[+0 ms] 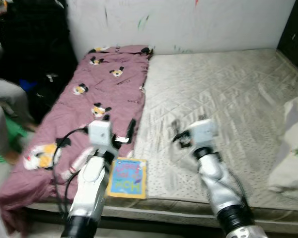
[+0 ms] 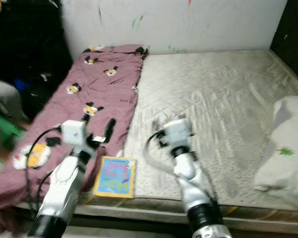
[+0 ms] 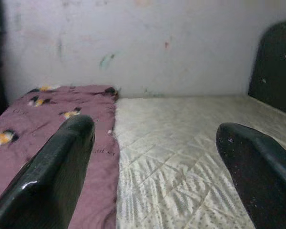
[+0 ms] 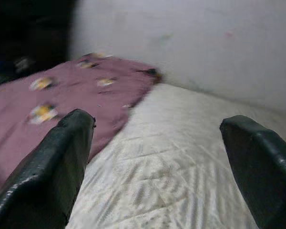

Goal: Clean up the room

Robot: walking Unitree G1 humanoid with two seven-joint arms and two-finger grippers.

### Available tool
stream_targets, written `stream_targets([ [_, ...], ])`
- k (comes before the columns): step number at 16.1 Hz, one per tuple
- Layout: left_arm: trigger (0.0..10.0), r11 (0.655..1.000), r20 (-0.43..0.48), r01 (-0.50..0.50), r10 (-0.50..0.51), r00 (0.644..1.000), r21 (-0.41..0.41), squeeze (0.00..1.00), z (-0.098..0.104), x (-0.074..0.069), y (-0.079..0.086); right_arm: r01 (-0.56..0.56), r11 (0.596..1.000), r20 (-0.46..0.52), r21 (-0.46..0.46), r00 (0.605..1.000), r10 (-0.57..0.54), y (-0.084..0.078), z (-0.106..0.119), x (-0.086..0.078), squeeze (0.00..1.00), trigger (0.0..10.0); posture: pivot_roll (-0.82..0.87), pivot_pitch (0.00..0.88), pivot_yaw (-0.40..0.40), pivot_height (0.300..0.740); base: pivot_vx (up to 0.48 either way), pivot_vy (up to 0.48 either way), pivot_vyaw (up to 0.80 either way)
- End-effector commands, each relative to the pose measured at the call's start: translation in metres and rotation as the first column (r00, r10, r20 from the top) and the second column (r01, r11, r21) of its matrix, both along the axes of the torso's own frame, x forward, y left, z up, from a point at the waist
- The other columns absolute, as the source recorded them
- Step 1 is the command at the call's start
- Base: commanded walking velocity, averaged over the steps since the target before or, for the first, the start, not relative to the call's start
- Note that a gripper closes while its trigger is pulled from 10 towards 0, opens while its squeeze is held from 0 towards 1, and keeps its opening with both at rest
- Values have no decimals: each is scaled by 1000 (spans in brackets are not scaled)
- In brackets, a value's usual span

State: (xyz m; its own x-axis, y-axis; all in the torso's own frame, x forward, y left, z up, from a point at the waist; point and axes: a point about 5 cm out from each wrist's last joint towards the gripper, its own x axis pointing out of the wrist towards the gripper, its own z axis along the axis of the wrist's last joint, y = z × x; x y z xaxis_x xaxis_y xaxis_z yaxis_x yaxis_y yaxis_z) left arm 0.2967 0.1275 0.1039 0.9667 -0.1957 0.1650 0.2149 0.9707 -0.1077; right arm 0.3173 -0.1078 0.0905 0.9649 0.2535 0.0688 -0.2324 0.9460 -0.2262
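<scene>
**Both grippers held open above the bed**

The left gripper (image 3: 155, 157) is raised over the near part of the mattress (image 1: 223, 94), its two black fingers (image 3: 47, 171) spread wide with nothing between them. Ahead of it and to its left lies the maroon sheet (image 1: 102, 89), printed with small cartoon figures, running from the near edge of the bed up to the white wall (image 1: 188, 22). Just below and slightly to the right of the left arm, a colourful book (image 1: 127, 177) lies flat on the mattress near the front edge, beside the sheet's border.

The right gripper (image 4: 157, 162) hangs over the bare quilted mattress to the right of the book, its fingers (image 4: 52, 167) likewise parted and empty. Well off to its right, a white pillow (image 1: 294, 148) rests at the mattress edge. To the left of the bed, beyond the left arm, stand dark bags (image 1: 35, 54).
</scene>
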Motion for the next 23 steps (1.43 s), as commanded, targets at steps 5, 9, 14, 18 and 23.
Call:
stream_targets([
  [5, 10000, 985, -43, -172, 172, 984, 3, 0, -13, -27, 28, -119, 991, -61, 59, 991, 123, 21, -5, -3, 0, 10000, 62, 0, -83, 740, 0, 0, 0],
  [9, 10000, 962, -43, -266, 268, 962, 63, 0, -14, -31, 53, -166, 982, -69, 95, 983, 173, 41, -6, -6, 0, 10000, 73, 9, -90, 740, 0, 0, 0],
  [14, 10000, 981, -112, -186, 192, 975, 62, 0, -20, -27, 41, -111, 982, -88, 152, 988, 125, 28, -14, -17, 0, 10000, 29, 14, -25, 740, 0, 0, 0],
  [18, 10000, 983, -126, -171, 178, 976, 67, 0, -21, -26, 39, -107, 981, -117, 162, 985, 126, 27, -18, -18, 0, 10000, 34, 20, -23, 740, 0, 0, 0],
  [23, 10000, 932, -78, -355, 359, 930, 70, 0, -14, -39, 63, -110, 988, -65, 107, 991, 118, 30, -4, -11, 0, 10000, 93, 24, -94, 740, 0, 0, 0],
])
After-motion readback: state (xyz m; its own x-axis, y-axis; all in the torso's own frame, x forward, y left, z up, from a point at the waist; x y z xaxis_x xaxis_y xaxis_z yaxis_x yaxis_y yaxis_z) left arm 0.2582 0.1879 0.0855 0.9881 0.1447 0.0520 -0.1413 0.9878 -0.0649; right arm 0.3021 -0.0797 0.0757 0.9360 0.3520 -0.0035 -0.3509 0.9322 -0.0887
